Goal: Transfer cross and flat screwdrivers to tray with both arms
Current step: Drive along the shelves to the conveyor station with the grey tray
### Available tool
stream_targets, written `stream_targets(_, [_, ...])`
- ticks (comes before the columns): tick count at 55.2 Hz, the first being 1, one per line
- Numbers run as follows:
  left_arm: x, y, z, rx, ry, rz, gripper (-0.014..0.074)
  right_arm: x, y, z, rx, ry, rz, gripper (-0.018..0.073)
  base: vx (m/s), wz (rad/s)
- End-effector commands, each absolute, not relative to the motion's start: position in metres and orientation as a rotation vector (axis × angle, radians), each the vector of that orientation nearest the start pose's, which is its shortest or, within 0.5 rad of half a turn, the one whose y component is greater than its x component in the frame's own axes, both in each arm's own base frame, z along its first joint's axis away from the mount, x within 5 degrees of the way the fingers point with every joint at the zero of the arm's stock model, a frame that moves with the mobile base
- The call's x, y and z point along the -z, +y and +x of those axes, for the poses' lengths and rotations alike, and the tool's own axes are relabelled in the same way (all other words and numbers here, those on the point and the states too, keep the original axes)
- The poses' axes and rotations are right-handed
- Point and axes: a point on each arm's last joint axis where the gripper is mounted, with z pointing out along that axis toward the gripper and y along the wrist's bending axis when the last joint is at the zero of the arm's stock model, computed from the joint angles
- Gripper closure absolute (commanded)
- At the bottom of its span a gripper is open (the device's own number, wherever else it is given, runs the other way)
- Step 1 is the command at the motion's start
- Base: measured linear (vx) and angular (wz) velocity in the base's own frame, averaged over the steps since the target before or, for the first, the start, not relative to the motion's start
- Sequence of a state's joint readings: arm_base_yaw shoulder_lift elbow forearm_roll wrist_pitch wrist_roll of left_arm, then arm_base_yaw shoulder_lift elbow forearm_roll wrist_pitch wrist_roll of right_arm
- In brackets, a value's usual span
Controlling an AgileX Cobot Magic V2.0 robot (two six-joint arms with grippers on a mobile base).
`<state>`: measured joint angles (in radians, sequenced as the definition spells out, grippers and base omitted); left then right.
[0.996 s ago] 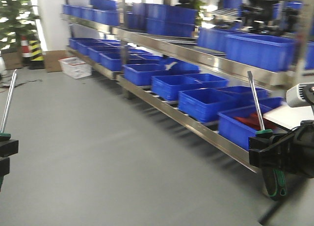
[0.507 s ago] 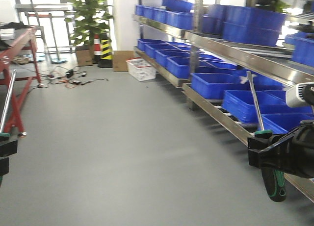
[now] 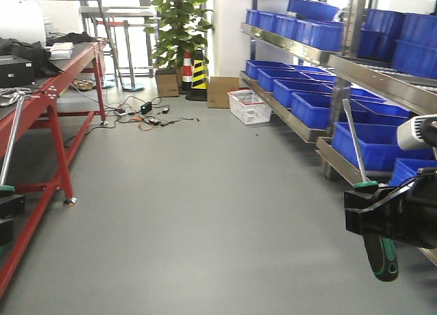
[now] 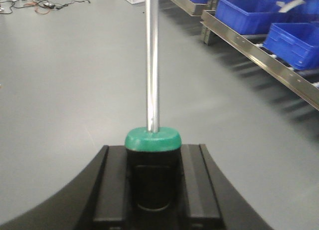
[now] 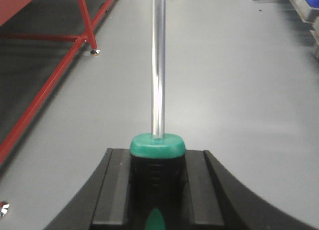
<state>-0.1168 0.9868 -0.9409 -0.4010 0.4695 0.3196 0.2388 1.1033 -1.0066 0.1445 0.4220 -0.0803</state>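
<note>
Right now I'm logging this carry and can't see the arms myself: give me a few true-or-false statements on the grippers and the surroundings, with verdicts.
1. The left gripper is shut on the left screwdriver, shaft upward. True.
2. The right gripper is open and empty. False: it is shut on the right screwdriver.
3. The right screwdriver is red-handled. False: green and black.
4. A red table stands on the left of the front view. True.
5. The shelf bins are yellow. False: blue.
6. A potted plant stands at the far end. True.
</note>
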Motion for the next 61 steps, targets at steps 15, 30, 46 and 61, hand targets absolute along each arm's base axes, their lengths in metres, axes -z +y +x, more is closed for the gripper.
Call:
stream_targets(15, [-0.3972, -0.0391, 0.2043, 0.286, 1.842, 0.144, 0.0599, -0.3975, 0.0605, 0.2299, -0.245, 1.853, -0.208, 0.0567, 0.62, 0.16])
stream_targets(30, [-0.3972, -0.0391, 0.2043, 0.286, 1.842, 0.144, 0.0599, -0.3975, 0.0605, 0.2299, -0.245, 1.853, -0.208, 0.0567, 0.6, 0.05])
stream_targets(46, [-0.3976, -0.039, 0.204, 0.286, 1.839, 0.143, 0.0599, -0.3967, 0.0607, 0.2309, -0.245, 1.856, -0.208, 0.0567, 0.56, -0.19])
stream_targets(61, [-0.3975, -0.039, 0.2039, 0.286, 1.84, 0.144, 0.0599, -0.3967, 0.0607, 0.2309, -0.245, 1.856, -0.208, 0.0567, 0.5, -0.52])
